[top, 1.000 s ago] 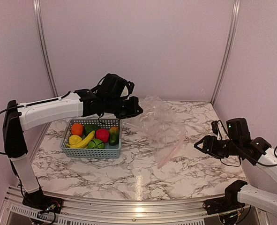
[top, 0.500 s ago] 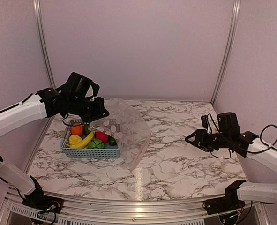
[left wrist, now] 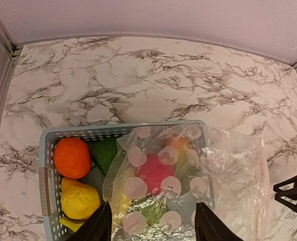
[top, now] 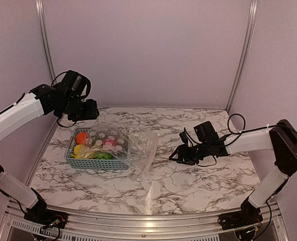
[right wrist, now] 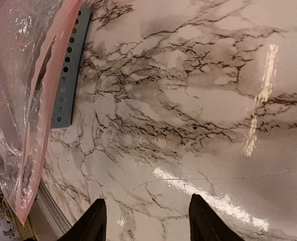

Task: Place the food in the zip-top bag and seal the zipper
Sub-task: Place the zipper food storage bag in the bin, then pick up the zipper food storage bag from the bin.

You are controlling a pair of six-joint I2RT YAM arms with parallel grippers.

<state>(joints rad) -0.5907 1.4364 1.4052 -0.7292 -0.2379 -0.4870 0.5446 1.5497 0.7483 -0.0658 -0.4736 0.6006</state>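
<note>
The clear zip-top bag lies crumpled over the right half of the grey-blue basket and spills onto the table. In the left wrist view the bag covers the red apple and other food, while the orange, lemon and a green piece lie bare. My left gripper hangs open above the basket's back, its jaws holding nothing. My right gripper is open low over bare marble, right of the bag. The pink zipper runs along the bag's edge.
The basket's side wall shows behind the bag in the right wrist view. Marble tabletop stretches between bag and right arm. Walls and metal posts close in the back and sides.
My left arm carried the bag leftward, let it go over the basket and drew back up and left, now open. My right arm reached left toward the table's middle.
</note>
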